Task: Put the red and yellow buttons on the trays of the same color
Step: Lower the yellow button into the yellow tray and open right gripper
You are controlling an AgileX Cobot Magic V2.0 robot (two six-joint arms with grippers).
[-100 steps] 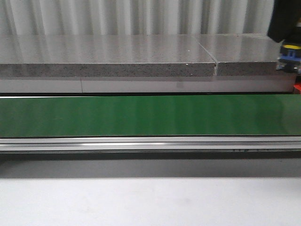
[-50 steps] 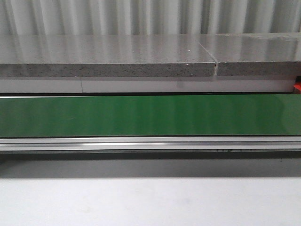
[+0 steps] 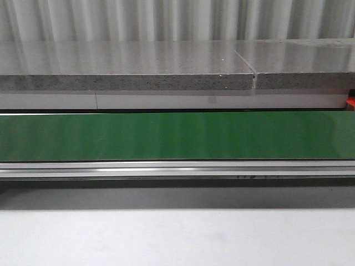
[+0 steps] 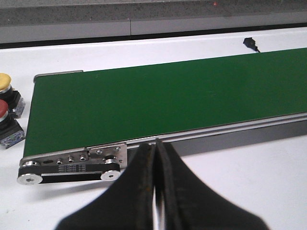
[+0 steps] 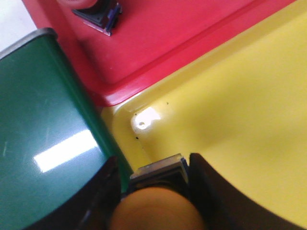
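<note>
1. The right gripper (image 5: pixel 156 191) pinches a yellow button (image 5: pixel 158 208) over the yellow tray (image 5: pixel 230 124), near the corner beside the green conveyor belt (image 5: pixel 43 134).
2. Lower it further inside that corner before releasing, clear of the red tray (image 5: pixel 158 43).
3. The left gripper (image 4: pixel 156 191) hangs pressed together, empty, near the belt's end where spare buttons (image 4: pixel 7 110) wait.

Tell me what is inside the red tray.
One button sits in the red tray, its cap cut off by the frame edge, so its colour is uncertain. The rest of the tray lies out of view.
</note>
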